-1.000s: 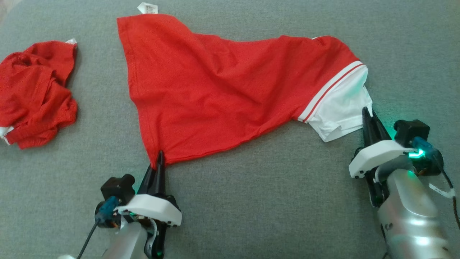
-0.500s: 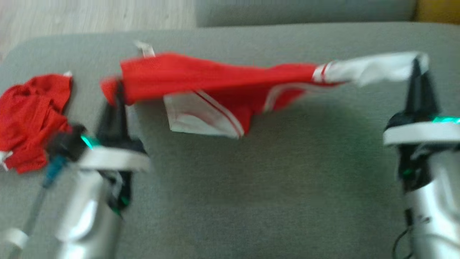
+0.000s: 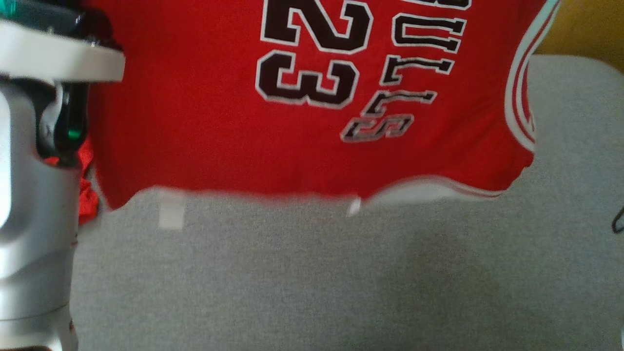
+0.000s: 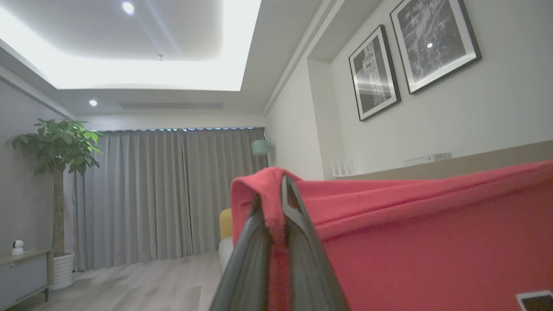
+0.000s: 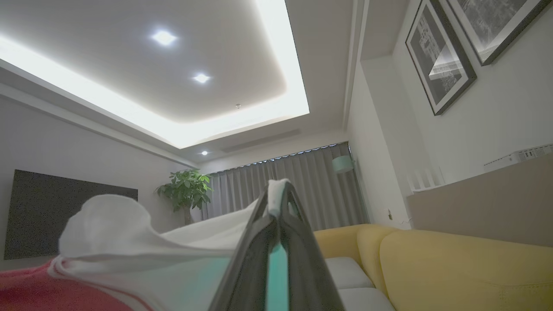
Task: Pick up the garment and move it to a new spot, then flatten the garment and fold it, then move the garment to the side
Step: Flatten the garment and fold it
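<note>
The garment (image 3: pixel 204 122) is a red jersey with black "23" and lettering and white-striped trim. It hangs spread out in the air above the grey cushioned surface (image 3: pixel 312 282), its lower edge blurred. In the left wrist view my left gripper (image 4: pixel 276 203) is shut on a red corner of the garment (image 4: pixel 432 242). In the right wrist view my right gripper (image 5: pixel 278 194) is shut on the white part of the garment (image 5: pixel 129 242). My left forearm (image 3: pixel 29 195) stands at the head view's left edge.
A second red crumpled cloth (image 3: pixel 85 195) peeks out behind my left forearm. A yellow sofa (image 5: pixel 453 268) lies beyond the grey surface on the right. Walls with framed pictures (image 4: pixel 432 43), curtains and a potted plant (image 4: pixel 56 147) surround the area.
Both arms have lifted the garment from the grey surface into the air, and it now hangs stretched between them. The head camera has tilted upward.
</note>
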Robot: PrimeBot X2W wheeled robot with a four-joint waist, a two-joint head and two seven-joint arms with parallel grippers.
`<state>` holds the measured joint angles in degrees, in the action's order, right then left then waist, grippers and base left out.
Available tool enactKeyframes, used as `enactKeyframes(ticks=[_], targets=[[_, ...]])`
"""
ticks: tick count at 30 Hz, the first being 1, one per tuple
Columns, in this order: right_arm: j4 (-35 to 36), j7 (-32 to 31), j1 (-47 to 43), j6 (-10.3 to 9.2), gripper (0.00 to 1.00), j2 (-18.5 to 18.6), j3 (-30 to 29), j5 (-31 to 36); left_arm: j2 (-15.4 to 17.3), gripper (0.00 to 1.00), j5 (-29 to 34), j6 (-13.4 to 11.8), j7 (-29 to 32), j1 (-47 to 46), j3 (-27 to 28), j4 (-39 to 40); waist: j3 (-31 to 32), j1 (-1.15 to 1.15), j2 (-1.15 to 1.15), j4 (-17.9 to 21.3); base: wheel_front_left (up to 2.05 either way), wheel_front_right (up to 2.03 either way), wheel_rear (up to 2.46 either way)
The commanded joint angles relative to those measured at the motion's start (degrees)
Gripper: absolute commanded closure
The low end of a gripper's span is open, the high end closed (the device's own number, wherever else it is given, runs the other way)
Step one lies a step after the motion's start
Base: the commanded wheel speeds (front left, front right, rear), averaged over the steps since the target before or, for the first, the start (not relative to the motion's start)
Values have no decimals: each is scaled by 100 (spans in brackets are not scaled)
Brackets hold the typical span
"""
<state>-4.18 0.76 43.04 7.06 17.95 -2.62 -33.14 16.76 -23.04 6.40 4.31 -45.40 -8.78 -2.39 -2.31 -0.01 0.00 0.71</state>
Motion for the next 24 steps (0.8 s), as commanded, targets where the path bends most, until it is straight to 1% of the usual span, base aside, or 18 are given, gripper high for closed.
enactKeyframes(ticks=[1, 3, 5, 8, 13, 18, 20, 22, 24], targets=[[119, -149, 265, 43, 100, 9, 6, 37, 252, 100, -16, -84, 161, -283, 192, 118, -178, 1, 0, -12, 0, 0, 0], [43, -337, 455, 43, 100, -30, 5, 135, 255, 100, 15, -102, 310, -382, 114, 85, -393, 1, 0, 14, 0, 0, 0], [-97, -434, 658, 43, 100, -91, 39, 215, 178, 100, -2, -155, 370, -485, 77, -43, -644, 1, 0, 53, 0, 0, 0], [-423, -347, 1062, 43, 100, -173, 115, 410, 85, 100, 19, -229, 249, -685, 76, -369, -1035, 1, 0, 125, 0, 0, 0], [-1205, 296, 2093, 43, 100, -319, -3, 827, -52, 100, 203, -393, -358, -1418, 141, -1060, -1567, 1, 0, 178, 0, 0, 0], [-2038, 1022, 3116, 43, 100, -327, -298, 1276, -158, 100, 341, -426, -1159, -2181, 178, -1744, -1837, 1, 0, 202, 0, 0, 0], [-2285, 1161, 3341, 43, 100, -316, -384, 1324, -213, 100, 356, -431, -1442, -2314, 187, -1974, -1898, 1, 0, 218, 0, 0, 0], [-2373, 1213, 3378, 43, 100, -322, -397, 1311, -241, 100, 348, -421, -1539, -2310, 187, -2086, -1920, 1, 0, 236, 0, 0, 0], [-2519, 1266, 3238, 43, 100, -323, -279, 1264, -282, 100, 315, -400, -1668, -2144, 195, -2321, -1932, 1, 0, 289, 0, 0, 0]])
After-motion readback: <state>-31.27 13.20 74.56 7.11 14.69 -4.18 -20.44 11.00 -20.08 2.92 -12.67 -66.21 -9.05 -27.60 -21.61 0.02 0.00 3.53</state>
